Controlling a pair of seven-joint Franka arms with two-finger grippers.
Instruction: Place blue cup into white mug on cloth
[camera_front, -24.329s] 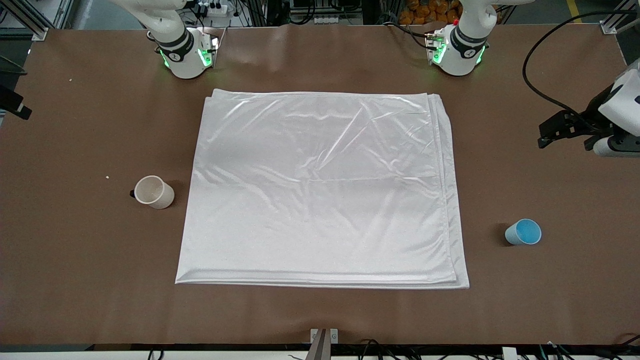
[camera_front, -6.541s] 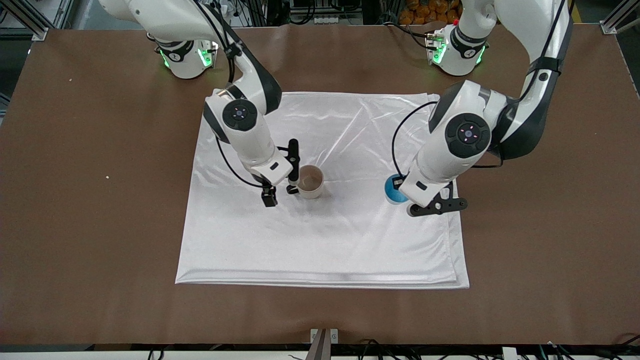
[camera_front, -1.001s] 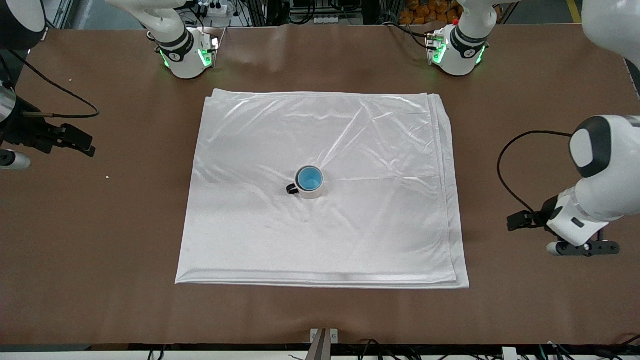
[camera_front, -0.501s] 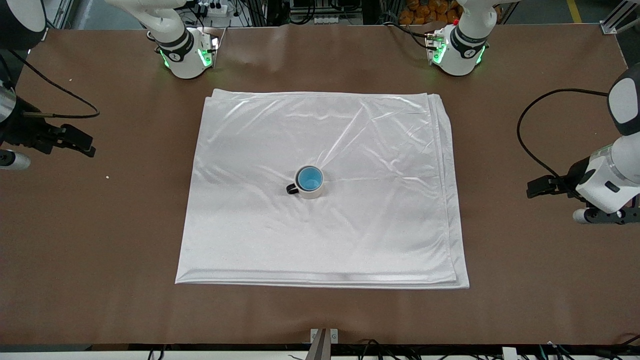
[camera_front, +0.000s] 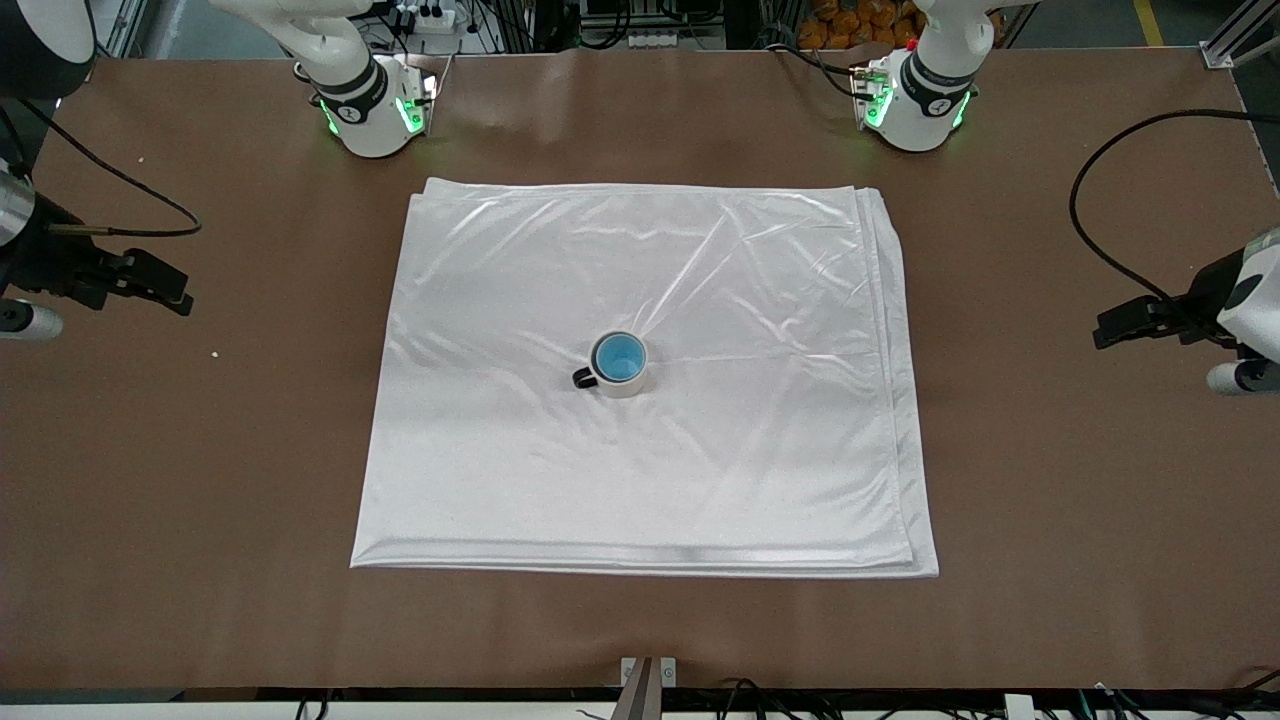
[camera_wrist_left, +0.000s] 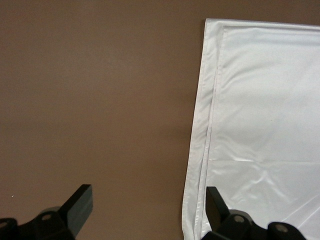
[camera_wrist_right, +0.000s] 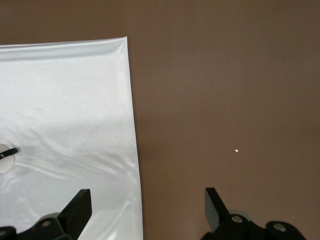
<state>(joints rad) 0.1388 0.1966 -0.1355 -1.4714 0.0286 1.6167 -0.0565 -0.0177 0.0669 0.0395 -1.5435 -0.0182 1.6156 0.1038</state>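
The blue cup (camera_front: 619, 357) sits upright inside the white mug (camera_front: 622, 382), whose black handle points toward the right arm's end. The mug stands near the middle of the cloth (camera_front: 700, 470). My left gripper (camera_front: 1120, 328) is open and empty over bare table at the left arm's end. In the left wrist view the gripper (camera_wrist_left: 148, 201) hangs over the table beside the cloth's edge (camera_wrist_left: 260, 110). My right gripper (camera_front: 165, 290) is open and empty over bare table at the right arm's end. The right wrist view shows the gripper (camera_wrist_right: 147, 202), the cloth (camera_wrist_right: 65, 100) and a sliver of the mug (camera_wrist_right: 4, 159).
The brown table (camera_front: 1050, 560) surrounds the cloth. A small white crumb (camera_front: 214, 353) lies on it toward the right arm's end, and it also shows in the right wrist view (camera_wrist_right: 236, 150). The arm bases (camera_front: 370, 110) stand along the table's edge farthest from the front camera.
My left arm has drawn back from the cloth toward the left arm's end of the table, open and empty. The right arm, mug and cup have stayed still meanwhile.
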